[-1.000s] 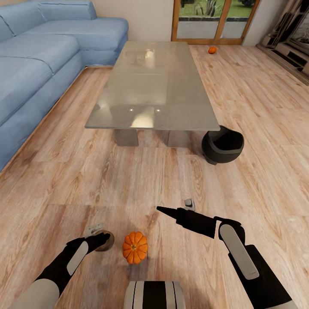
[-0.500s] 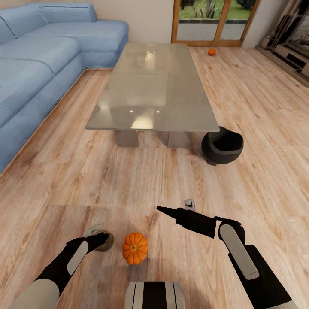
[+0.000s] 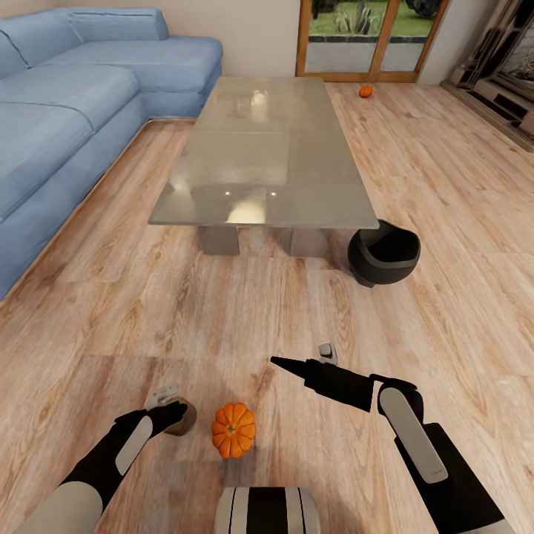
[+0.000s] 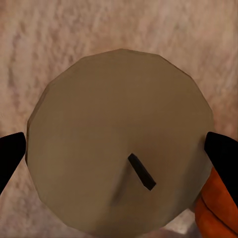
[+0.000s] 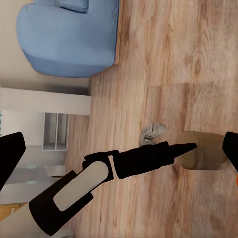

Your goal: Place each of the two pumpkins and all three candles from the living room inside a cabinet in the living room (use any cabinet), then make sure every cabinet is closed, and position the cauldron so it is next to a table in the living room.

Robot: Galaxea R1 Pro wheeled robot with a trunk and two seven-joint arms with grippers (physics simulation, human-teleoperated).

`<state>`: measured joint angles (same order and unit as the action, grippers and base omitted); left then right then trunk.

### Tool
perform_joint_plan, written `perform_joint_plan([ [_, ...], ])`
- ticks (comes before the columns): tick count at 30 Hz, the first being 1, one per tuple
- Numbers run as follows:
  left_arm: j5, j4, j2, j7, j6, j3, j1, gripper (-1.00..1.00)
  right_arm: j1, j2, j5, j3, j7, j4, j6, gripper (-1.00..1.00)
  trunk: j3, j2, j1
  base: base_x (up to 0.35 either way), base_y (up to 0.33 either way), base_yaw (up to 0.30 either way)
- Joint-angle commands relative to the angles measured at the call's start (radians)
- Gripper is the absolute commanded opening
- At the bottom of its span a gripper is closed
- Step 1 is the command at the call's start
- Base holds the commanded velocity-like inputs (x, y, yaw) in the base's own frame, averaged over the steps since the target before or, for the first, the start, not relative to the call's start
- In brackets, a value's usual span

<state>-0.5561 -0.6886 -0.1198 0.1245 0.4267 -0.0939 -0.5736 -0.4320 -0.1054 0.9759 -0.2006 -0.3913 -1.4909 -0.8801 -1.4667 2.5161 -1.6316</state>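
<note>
On floor: left gripper point(image 3: 172, 409) jaws spread around candle point(image 4: 119, 144), poised for pickup; pumpkin point(image 3: 233, 429) just beside.
Right gripper point(image 3: 305, 356): jaws open, idle.

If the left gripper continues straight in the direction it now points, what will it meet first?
Most likely the candle: its flat top lies directly ahead, between the open fingers of the left gripper. The pumpkin sits just beside it, off that line.

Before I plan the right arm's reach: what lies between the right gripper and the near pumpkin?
Bare wood floor, seen in the head view: nothing sits between the right gripper and the near pumpkin.
</note>
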Motion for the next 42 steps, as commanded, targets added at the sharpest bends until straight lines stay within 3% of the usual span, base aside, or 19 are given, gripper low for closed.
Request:
perform_joint_plan([
  [1,-0.008,-0.002,-0.001,0.009,0.003,-0.006,0.0,-1.0,-0.001,0.0,-0.003,0.0,-0.004,0.0,-0.002,1.0,-0.001,0.0,0.0,0.0,0.0,0.0],
  [12,-0.009,-0.011,-0.006,0.008,0.005,-0.009,0.0,-1.0,-0.001,0.0,-0.003,0.0,-0.003,0.0,-0.002,1.0,0.034,-0.002,0.004,0.0,0.0,0.0],
  [16,-0.019,-0.094,-0.018,0.008,0.027,-0.007,0.005,-1.0,-0.001,0.0,-0.003,0.0,-0.003,0.001,-0.002,1.0,0.05,-0.003,0.006,0.0,0.0,0.0],
  [18,-0.02,-0.143,-0.023,0.008,0.066,-0.004,0.007,-1.0,-0.001,0.0,-0.004,0.0,-0.003,0.001,-0.002,1.0,0.057,-0.003,0.007,0.0,0.0,0.0],
  [23,-0.032,-0.303,-0.056,0.008,0.251,0.003,0.012,-1.0,-0.001,-0.003,-0.004,0.001,-0.004,0.001,-0.002,1.0,0.077,-0.004,0.009,0.0,0.0,0.0],
  [26,-0.105,-0.417,-0.088,0.011,0.375,0.042,0.028,-1.0,-0.001,-0.003,-0.004,0.001,-0.003,0.002,-0.002,1.0,0.088,-0.005,0.01,0.0,0.0,0.0],
  [29,-0.139,-0.46,-0.104,0.013,0.467,0.091,0.039,-1.0,-0.001,-0.004,-0.004,0.001,-0.003,0.006,-0.002,1.0,0.1,-0.006,0.012,0.0,0.0,0.0],
  [31,-0.149,-0.472,-0.108,0.013,0.51,0.156,0.043,-1.0,-0.001,-0.004,-0.003,0.001,-0.003,0.007,-0.002,1.0,0.108,-0.006,0.013,-0.052,0.0,0.0],
  [34,-0.152,-0.477,-0.11,0.013,0.546,0.216,0.044,-1.0,-0.001,-0.004,-0.003,0.001,-0.002,0.009,-0.002,1.0,0.119,-0.007,0.014,-0.224,0.0,0.0],
  [37,-0.151,-0.478,-0.11,0.014,0.56,0.242,0.044,-1.0,-0.001,-0.004,-0.003,0.001,0.0,0.013,-0.002,1.0,0.131,-0.008,0.015,-0.137,0.0,0.0],
  [42,-0.151,-0.486,-0.11,0.015,0.565,0.252,0.045,-1.0,-0.001,-0.004,-0.003,0.005,-0.001,0.034,-0.002,1.0,0.15,-0.009,0.018,-0.026,0.0,0.0],
])
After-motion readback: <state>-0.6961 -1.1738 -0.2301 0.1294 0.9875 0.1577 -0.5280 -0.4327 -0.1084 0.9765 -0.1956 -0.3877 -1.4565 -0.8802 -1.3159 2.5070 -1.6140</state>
